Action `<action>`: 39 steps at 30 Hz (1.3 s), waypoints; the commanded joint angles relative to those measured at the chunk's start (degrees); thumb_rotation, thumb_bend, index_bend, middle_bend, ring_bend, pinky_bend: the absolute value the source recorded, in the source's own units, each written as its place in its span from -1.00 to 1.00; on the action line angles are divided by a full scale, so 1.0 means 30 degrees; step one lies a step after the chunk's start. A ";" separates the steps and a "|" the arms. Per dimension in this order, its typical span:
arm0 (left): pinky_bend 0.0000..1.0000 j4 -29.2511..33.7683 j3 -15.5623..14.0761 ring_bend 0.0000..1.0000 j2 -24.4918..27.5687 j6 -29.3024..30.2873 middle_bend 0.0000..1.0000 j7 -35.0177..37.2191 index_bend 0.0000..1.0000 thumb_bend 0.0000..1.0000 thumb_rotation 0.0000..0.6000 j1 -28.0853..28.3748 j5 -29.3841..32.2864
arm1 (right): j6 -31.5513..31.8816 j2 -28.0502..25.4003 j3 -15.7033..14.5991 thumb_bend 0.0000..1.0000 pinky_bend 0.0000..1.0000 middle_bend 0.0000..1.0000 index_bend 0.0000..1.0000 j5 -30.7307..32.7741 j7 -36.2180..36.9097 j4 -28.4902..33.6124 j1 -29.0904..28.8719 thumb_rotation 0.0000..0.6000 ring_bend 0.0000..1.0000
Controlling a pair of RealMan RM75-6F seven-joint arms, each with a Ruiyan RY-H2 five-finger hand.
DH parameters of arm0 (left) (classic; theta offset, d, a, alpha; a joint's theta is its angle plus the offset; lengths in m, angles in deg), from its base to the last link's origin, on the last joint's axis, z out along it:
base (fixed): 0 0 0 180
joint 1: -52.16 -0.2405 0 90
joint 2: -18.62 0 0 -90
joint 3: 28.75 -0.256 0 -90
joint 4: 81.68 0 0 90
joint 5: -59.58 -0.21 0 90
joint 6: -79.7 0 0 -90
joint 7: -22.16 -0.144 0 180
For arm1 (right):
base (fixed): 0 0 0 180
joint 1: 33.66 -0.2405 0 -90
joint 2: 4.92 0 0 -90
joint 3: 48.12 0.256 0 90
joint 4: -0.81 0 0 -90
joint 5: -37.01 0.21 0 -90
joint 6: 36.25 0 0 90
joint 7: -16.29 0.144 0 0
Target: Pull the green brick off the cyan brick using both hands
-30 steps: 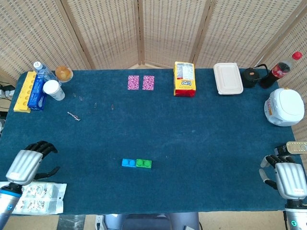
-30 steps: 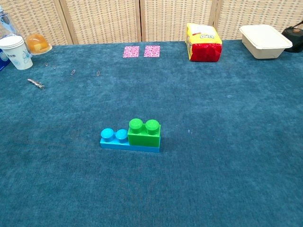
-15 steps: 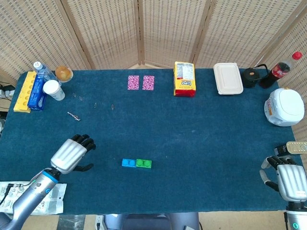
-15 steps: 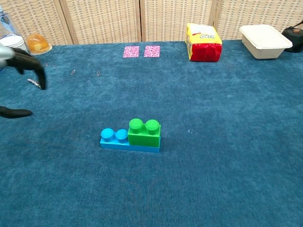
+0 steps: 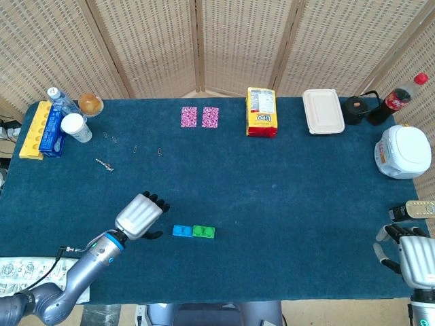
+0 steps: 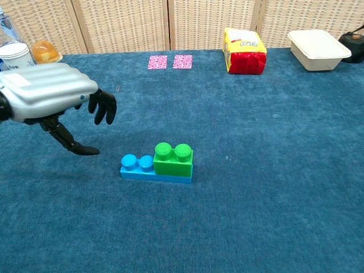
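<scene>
Risk: left hand (image 6: 54, 99) (fingers spread, empty) could nudge the cyan brick (image 6: 136, 166) and skid both joined bricks, green brick (image 6: 173, 160) included, across the surface (image 6: 273, 170) before the right hand (image 5: 416, 255) (grip unclear) braces them.

Upper brick (image 6: 173, 159) on right half of lower brick (image 6: 136, 169), left hand (image 6: 48, 96) near left

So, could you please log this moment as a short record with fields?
green brick: stacked on right half of cyan brick
left hand: open, just left of the bricks, no contact
right hand: empty, at the table's near right corner, far from the bricks
table: blue cloth
separation: not begun
</scene>
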 commanded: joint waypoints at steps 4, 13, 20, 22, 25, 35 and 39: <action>-0.08 -0.0261 -0.0264 -0.23 -0.0966 -0.0142 -0.01 -0.1045 -0.13 -0.59 0.26 0.0455 0.1221 | 0.0071 -0.0040 0.0028 -0.29 -0.07 0.13 0.11 0.0077 0.0187 -0.0123 0.0096 1.00 0.22; -0.09 -0.0565 -0.0647 -0.28 -0.2436 0.0311 -0.08 -0.2616 -0.13 -0.54 0.26 0.0895 0.3247 | 0.0226 -0.0141 0.0038 -0.29 -0.07 0.13 0.11 0.0285 0.0572 -0.0389 0.0352 1.00 0.23; -0.09 -0.1069 -0.0770 -0.28 -0.3780 0.0822 -0.08 -0.3399 -0.13 -0.48 0.26 0.1322 0.4280 | 0.0344 -0.0248 0.0050 -0.29 -0.07 0.13 0.11 0.0413 0.0821 -0.0553 0.0539 1.00 0.23; -0.09 -0.1163 -0.0766 -0.28 -0.4107 0.1006 -0.08 -0.3524 -0.13 -0.48 0.28 0.1431 0.4432 | 0.0401 -0.0274 0.0073 -0.29 -0.07 0.14 0.11 0.0459 0.0885 -0.0583 0.0595 1.00 0.23; -0.09 -0.1280 -0.0717 -0.28 -0.4556 0.1389 -0.08 -0.3604 -0.13 -0.45 0.35 0.1498 0.4671 | 0.0411 -0.0303 0.0087 -0.29 -0.07 0.14 0.11 0.0552 0.0965 -0.0639 0.0663 1.00 0.24; -0.07 -0.1602 -0.0877 -0.28 -0.5704 0.2066 -0.08 -0.3727 -0.13 -0.42 0.63 0.1776 0.5175 | 0.0286 -0.0459 0.0214 -0.29 -0.07 0.14 0.11 0.0877 0.1158 -0.0727 0.0747 1.00 0.25; -0.07 -0.1842 -0.1102 -0.28 -0.5919 0.2075 -0.08 -0.3915 -0.11 -0.39 0.75 0.1954 0.5285 | 0.0228 -0.0506 0.0276 -0.29 -0.07 0.14 0.11 0.1049 0.1186 -0.0741 0.0782 1.00 0.25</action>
